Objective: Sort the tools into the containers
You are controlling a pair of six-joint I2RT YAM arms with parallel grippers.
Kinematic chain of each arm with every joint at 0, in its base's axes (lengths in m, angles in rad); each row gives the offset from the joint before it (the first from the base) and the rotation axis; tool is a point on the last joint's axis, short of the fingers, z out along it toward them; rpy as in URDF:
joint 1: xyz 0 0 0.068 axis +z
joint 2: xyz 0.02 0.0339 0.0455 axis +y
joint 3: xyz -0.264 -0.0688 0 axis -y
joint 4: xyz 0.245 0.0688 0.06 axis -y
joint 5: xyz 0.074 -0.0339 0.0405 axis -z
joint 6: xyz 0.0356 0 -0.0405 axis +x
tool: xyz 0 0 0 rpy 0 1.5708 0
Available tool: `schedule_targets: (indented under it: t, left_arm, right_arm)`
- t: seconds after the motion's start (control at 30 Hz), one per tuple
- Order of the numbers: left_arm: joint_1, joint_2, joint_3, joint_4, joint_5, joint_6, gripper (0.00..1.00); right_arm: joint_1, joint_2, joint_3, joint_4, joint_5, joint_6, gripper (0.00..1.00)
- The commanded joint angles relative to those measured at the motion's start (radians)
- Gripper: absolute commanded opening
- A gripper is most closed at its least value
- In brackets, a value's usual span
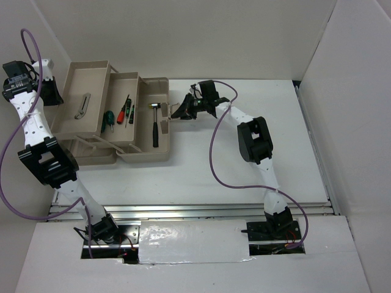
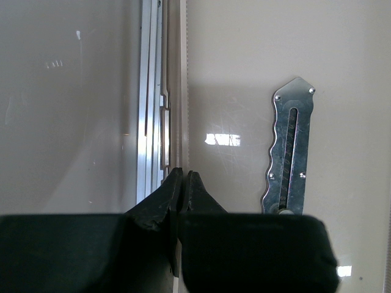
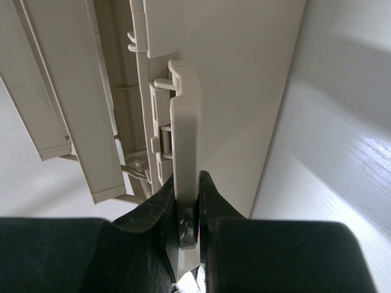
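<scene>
Both arms are up at the toolbox now, and it sits spread wide open on the white table, trays fanned out to the left.

Over on the far left, the left gripper is at the outer edge of the left tray. Its black fingers are pinched together, and the tray's thin rim runs straight in between the tips, so that's a grip on the tray wall. Just inside that wall lies the silver utility knife, flat on the tray floor and alone in there.

Next along is the middle tray, with four screwdrivers lying side by side: the green-handled one on the left, the red one beside it, and the two green-and-black ones on the right.

Then comes the deep base, where the mallet lies lengthwise, pale head towards the back wall.

On the right side of the box, the right gripper is clamped on the latch. That beige tab stands up between the two fingers, squeezed from both sides, with the box's outer wall just beside it.
</scene>
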Motion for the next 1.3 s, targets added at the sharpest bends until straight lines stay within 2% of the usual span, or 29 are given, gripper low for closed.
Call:
schedule_targets:
  t: [0.0,0.03,0.07,0.3,0.53,0.77,1.13,1.27]
  left_arm:
    - [-0.045,-0.04,0.004,-0.001,0.071,0.025,0.0]
    - [-0.062,-0.051,0.004,0.0,0.071,0.029,0.0]
    - [-0.072,-0.067,-0.002,0.006,0.069,0.04,0.0]
    - [-0.171,-0.141,-0.037,0.04,0.014,0.083,0.0]
    - [-0.197,-0.164,-0.002,0.028,0.048,0.069,0.0]
    - [-0.308,-0.19,0.03,-0.012,0.022,0.089,0.0]
    - [-0.492,-0.262,-0.109,0.023,-0.11,0.126,0.0]
    - [-0.582,-0.276,-0.179,0.051,-0.202,0.141,0.0]
  right_arm:
    - [0.025,0.02,0.028,0.035,0.01,-0.005,0.08]
    - [0.028,0.02,0.028,0.037,0.008,-0.003,0.02]
    - [0.028,0.023,0.028,0.037,0.008,0.0,0.0]
    - [0.035,0.017,0.016,0.038,0.008,0.003,0.0]
    - [0.035,0.017,0.019,0.041,0.002,0.006,0.0]
    - [0.04,0.02,0.027,0.04,0.004,0.006,0.0]
    - [0.043,0.006,0.028,0.035,-0.009,0.011,0.0]
    - [0.045,0.002,0.027,0.038,-0.016,0.015,0.02]
